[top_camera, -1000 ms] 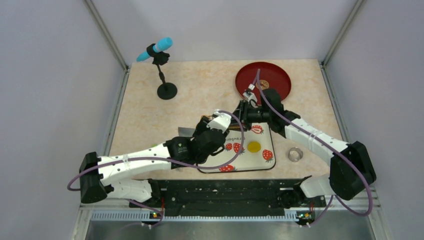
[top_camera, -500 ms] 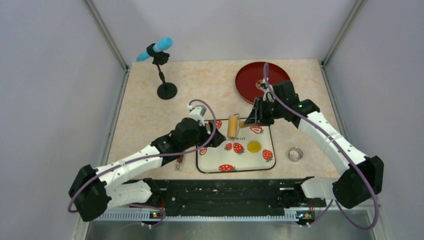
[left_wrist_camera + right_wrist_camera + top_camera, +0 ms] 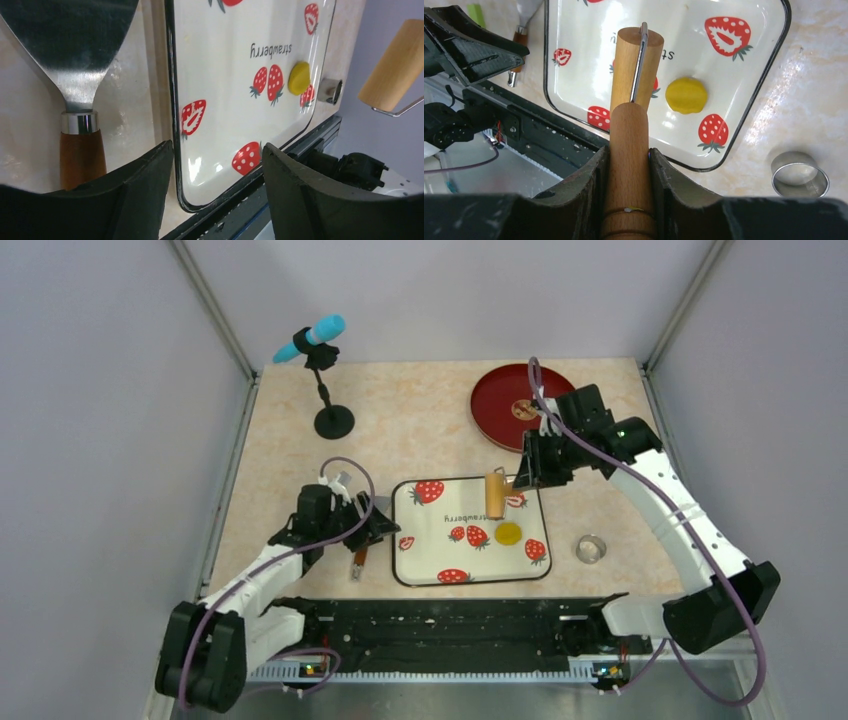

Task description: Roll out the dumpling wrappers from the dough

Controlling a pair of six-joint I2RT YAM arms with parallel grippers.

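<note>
The dough [image 3: 508, 533] is a small, flat, round yellow patch at about 3 o'clock from the centre of the strawberry-print tray [image 3: 425, 540]. At its 12 o'clock the wooden roller [image 3: 494, 494] is raised off the tray. The right gripper [image 3: 514, 483] is clamped on the roller's handle, one finger on each side. At the dough's 3 o'clock, off the tray, stands a metal ring [image 3: 590, 549].

The left gripper [image 3: 378, 523] is at the tray's 9 o'clock with its jaws well apart and nothing between them. It sits over a spatula [image 3: 359, 558] lying on the table.

The table [image 3: 420, 410] is beige and marbled, with plain grey walls around it. A red plate [image 3: 500, 390] sits at the tray's 1 o'clock and a blue microphone [image 3: 312, 340] on a stand at 10 o'clock.

A second ago both grippers met at the tray's far edge. The left has since pulled back off the tray, the roller has shifted right, and the dough has not moved.
</note>
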